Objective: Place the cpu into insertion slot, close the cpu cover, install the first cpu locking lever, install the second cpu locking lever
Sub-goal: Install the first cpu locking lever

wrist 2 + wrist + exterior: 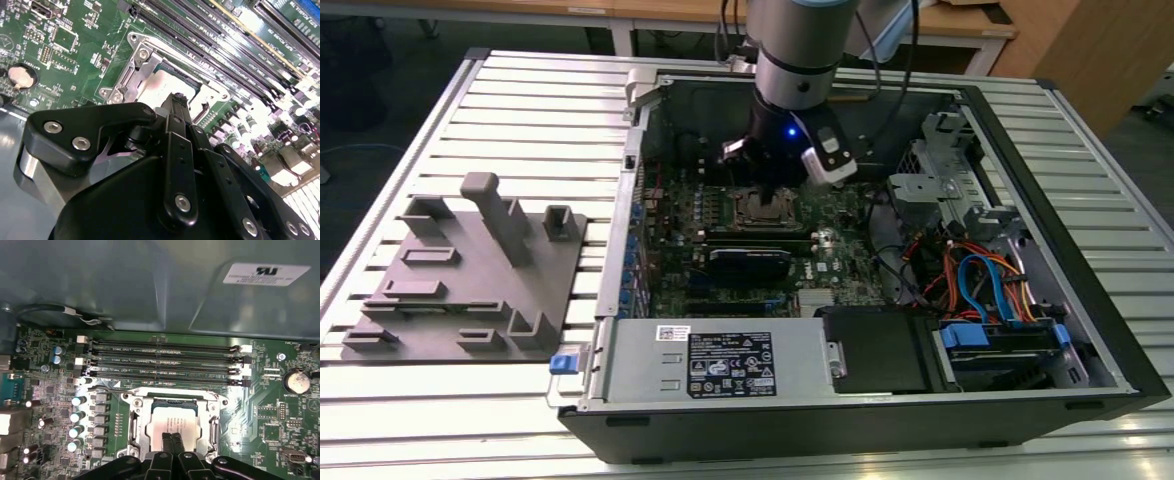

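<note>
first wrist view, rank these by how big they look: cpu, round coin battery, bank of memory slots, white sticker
1. bank of memory slots, clearly largest
2. cpu; the gripper hides part of it
3. white sticker
4. round coin battery, smallest

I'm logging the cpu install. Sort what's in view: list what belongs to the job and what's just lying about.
Job in hand:
- cpu, seated in the insertion slot
- cpu cover, framing it
- claw, shut, tips at the cpu

Lying about:
- memory slots
- coin battery
- grey fixture plate beside the case
- blue cables
</note>
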`<state>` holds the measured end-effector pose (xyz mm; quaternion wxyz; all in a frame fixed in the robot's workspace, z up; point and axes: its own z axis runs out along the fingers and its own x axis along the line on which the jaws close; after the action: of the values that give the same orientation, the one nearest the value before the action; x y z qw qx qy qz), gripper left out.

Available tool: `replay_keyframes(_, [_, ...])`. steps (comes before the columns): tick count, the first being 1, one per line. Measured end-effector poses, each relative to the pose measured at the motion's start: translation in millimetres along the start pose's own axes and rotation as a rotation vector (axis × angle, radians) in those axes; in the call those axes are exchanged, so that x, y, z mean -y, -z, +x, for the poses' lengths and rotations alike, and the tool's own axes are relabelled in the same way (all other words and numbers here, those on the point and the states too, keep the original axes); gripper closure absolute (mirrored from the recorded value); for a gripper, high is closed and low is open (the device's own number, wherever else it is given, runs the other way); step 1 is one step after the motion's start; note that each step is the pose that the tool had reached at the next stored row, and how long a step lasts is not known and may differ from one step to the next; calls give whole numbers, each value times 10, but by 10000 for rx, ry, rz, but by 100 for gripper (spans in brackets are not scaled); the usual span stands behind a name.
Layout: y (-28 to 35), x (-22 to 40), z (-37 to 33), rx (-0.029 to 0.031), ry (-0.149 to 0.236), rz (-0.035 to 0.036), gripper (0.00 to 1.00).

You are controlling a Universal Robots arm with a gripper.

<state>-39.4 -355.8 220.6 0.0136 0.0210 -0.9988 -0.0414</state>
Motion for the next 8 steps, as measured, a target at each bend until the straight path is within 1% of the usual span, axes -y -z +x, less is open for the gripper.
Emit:
replay_keyframes(4, [76,-6,1,13,2,1,90])
replay_keyframes(8, [139,-12,4,59,5,2,90])
